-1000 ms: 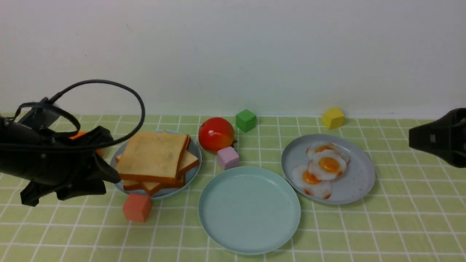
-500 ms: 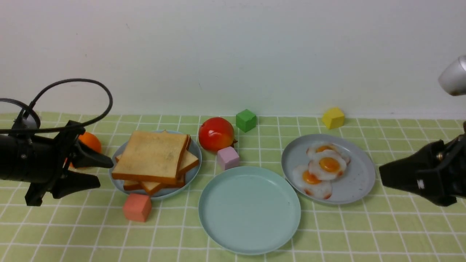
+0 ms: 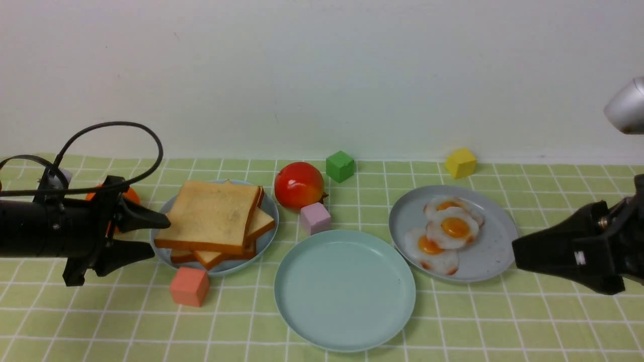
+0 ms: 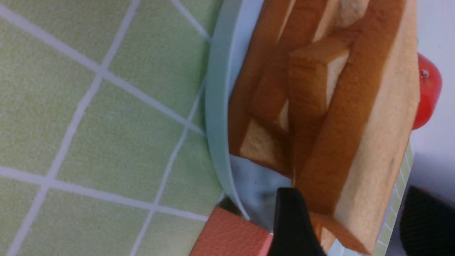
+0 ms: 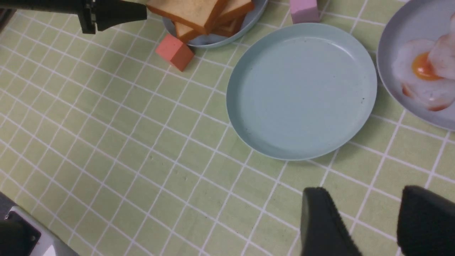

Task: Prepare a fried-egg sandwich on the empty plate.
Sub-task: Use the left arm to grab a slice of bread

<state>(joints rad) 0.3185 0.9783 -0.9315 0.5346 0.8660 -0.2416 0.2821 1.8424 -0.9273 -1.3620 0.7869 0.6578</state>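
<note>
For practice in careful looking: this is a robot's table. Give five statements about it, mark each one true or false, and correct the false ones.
1. The mint-green plate holds nothing. True.
2. The left gripper is shut on the top toast slice. False: its jaws stand open at that slice's corner.
3. Three fried eggs lie on the grey plate. True.
4. The pink cube sits on the grey plate. False: it stands on the cloth beside the tomato.
5. The right gripper holds an egg. False: it is open and empty.
</note>
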